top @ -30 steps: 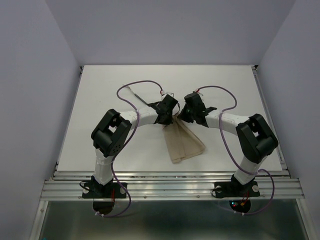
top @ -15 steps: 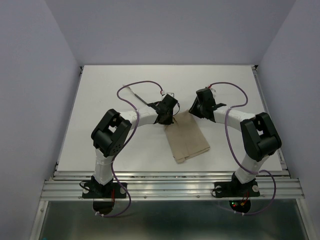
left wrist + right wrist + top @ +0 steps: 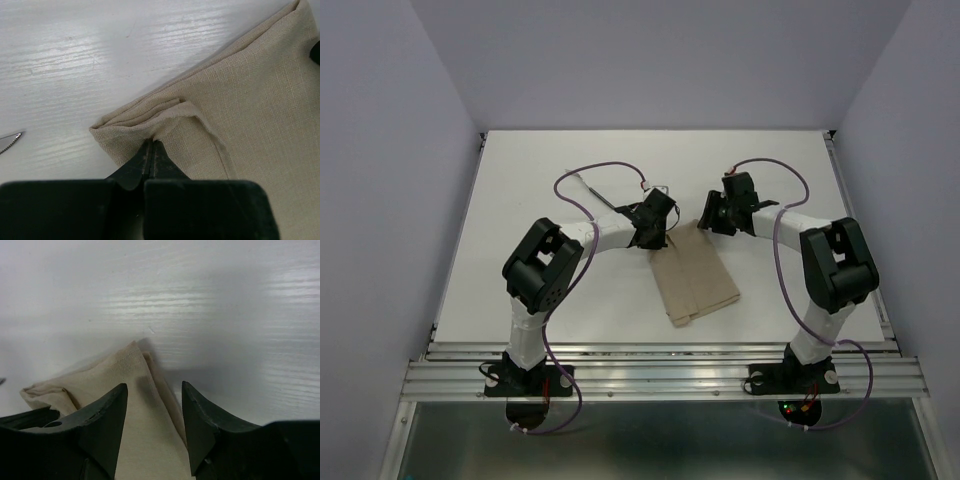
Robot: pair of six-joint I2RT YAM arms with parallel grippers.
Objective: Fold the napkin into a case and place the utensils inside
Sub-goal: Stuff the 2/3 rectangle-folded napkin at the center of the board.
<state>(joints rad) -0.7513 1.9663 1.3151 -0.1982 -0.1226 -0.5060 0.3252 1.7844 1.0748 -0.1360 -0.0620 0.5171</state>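
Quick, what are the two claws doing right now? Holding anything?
Left gripper: shut, pinching a corner of the napkin.
Right gripper: open, holding nothing.

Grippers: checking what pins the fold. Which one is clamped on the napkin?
The left gripper, jaws shut on a corner of the napkin. The right gripper has its jaws apart above it, gripping nothing.

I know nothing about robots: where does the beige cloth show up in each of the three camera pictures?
Top external: the napkin lies at the middle of the table.
Left wrist: the napkin fills the right and lower picture.
Right wrist: the napkin lies low, left of centre.
Shared landmark: the white table under it.
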